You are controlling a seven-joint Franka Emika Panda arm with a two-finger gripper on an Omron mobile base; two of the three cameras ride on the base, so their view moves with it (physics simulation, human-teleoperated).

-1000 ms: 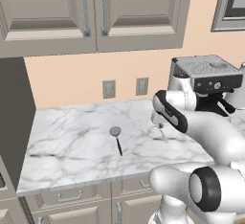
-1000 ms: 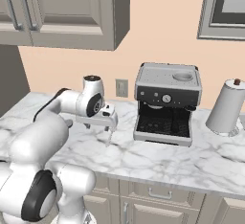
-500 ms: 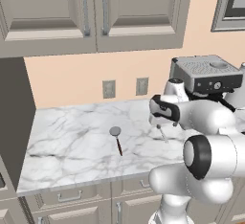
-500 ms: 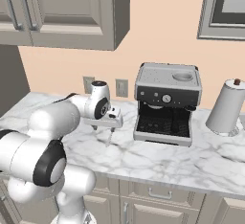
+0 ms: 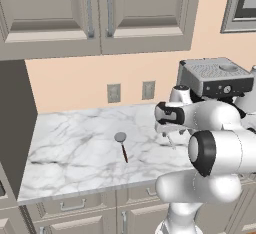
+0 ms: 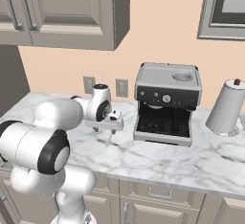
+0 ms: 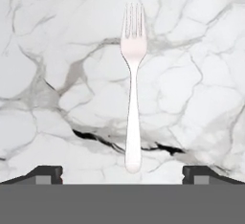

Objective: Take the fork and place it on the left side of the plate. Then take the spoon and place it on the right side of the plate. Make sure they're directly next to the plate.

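A slim, whitish fork point(image 7: 132, 89) lies flat on the white, grey-veined marble counter point(image 7: 57, 50), directly beneath the gripper point(image 7: 122, 171). In the hand view the fork's long axis runs straight away from the gripper, with the handle end nearest, midway between the two dark fingertips point(image 7: 45, 172), and the tines at the far end. The fingers stand wide apart and hold nothing; the fork lies on the counter below them without touching either. Judging from this, the fingers would straddle the handle across its narrow width, so a straight descent and a squeeze should suit the pickup. In the left base view the fork point(image 5: 170, 140) appears as a thin pale sliver just below the gripper point(image 5: 163, 128), and the spoon point(image 5: 122, 146), with its round silver bowl and dark reddish handle, lies well apart from the gripper on the side away from the espresso machine point(image 5: 216, 77). The right base view shows the gripper point(image 6: 110, 124) hanging over the counter, near the espresso machine, with a paper towel roll point(image 6: 227, 107) well beyond that. How high the gripper hangs above the fork is hard to tell.
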